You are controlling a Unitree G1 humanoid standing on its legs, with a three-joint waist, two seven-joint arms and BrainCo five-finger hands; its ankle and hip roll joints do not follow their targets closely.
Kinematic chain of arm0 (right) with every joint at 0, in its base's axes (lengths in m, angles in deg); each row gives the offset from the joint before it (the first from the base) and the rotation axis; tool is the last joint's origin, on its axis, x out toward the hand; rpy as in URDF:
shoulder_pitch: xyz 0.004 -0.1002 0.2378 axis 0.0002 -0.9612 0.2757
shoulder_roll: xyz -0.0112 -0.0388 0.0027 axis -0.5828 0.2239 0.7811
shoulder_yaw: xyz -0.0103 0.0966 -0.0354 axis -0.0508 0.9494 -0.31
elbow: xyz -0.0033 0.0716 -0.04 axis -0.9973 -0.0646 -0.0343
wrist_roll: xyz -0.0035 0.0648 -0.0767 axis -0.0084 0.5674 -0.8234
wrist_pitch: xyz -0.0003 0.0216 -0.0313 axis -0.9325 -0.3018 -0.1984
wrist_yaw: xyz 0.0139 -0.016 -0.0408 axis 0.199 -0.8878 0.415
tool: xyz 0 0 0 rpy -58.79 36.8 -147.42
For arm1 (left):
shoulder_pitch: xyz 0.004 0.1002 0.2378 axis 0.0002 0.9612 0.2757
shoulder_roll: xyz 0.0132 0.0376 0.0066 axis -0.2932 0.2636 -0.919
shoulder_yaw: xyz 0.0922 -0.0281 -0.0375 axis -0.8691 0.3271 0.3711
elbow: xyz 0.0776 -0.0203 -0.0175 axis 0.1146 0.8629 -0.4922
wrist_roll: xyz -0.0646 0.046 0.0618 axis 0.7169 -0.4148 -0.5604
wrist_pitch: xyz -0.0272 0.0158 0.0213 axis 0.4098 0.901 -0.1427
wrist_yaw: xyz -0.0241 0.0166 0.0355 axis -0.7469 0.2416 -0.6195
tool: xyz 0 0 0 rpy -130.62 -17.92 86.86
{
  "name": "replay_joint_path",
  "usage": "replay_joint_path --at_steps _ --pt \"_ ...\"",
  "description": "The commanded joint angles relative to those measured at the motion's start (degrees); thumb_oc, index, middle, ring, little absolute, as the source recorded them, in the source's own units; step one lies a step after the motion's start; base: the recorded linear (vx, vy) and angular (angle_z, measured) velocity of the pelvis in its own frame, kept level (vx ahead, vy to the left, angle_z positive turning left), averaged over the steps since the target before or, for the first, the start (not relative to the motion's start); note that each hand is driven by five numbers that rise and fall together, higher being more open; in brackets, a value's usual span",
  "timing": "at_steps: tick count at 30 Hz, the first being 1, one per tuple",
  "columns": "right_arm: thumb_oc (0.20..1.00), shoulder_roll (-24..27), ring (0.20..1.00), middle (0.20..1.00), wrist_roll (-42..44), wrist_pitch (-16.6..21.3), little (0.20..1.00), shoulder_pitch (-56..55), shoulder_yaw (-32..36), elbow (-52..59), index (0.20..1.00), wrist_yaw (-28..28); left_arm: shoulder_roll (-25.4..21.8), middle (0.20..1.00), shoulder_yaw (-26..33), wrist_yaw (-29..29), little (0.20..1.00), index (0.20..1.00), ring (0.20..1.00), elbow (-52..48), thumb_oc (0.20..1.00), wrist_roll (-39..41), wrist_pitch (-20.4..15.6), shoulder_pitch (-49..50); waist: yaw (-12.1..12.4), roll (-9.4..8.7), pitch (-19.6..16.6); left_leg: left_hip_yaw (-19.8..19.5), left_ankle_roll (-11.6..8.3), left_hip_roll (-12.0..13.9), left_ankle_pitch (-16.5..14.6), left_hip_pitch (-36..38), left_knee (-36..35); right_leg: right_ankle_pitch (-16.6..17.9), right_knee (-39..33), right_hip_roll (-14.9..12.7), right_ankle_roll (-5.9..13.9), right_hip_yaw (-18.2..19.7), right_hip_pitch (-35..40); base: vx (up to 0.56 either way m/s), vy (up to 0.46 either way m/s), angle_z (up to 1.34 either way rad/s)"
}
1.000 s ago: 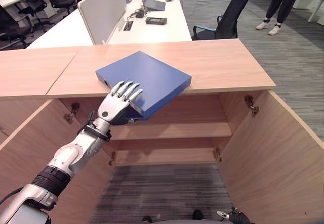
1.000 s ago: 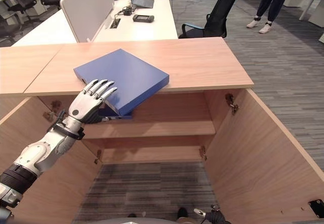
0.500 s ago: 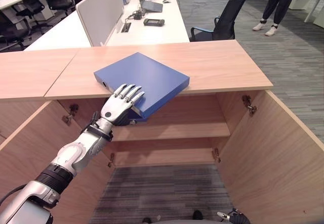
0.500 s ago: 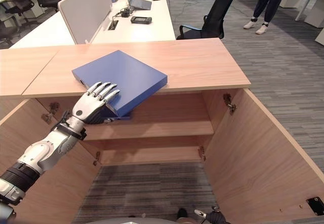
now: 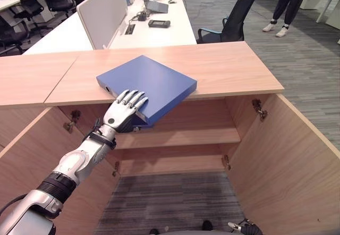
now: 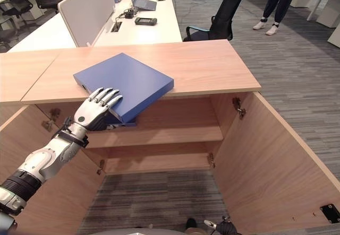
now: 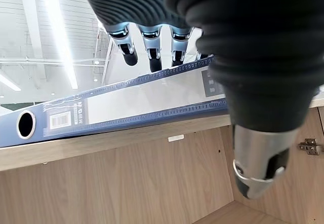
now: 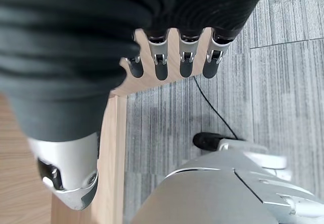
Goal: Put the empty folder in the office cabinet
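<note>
- Since a second ago the blue folder [image 5: 146, 86] and left hand [image 5: 123, 115] haven't shifted on the cabinet top [image 5: 234, 68].
- Fingers lie over the folder's overhanging corner, thumb underneath, not yet pinching it.
- Shelf [image 5: 186, 137] below sits open.
- Right hand [image 8: 172, 57] hangs relaxed.

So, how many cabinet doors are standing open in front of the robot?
2. One open wooden cabinet door stands at the right, the other open wooden door at the left, behind the left hand at the flat blue folder. Further doors may be out of view.
</note>
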Motion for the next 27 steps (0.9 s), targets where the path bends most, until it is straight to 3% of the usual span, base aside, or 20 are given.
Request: replay_joint_path --at_steps 1,27 --pt "1.000 0.84 1.000 1.000 -0.57 1.06 1.000 3.27 -0.61 -2.10 1.000 -0.88 -0.87 1.000 -1.30 1.16 1.000 1.000 1.000 3.73 1.000 -0.86 1.24 -12.68 0.36 -2.10 2.27 0.09 -0.47 -0.66 -7.17 2.54 0.73 -6.39 0.95 -5.91 7.25 -0.42 3.66 0.00 0.000 0.00" --pt "1.000 0.85 1.000 1.000 0.01 0.88 1.000 3.35 -0.77 -2.83 1.000 -0.77 -0.53 1.000 -3.97 0.86 1.000 1.000 1.000 7.37 1.000 -1.10 2.35 -16.31 -0.35 -1.74 1.97 0.45 -0.40 -0.74 -7.20 2.74 0.73 -6.52 1.09 -5.80 7.26 -0.09 3.59 0.00 0.000 0.00"
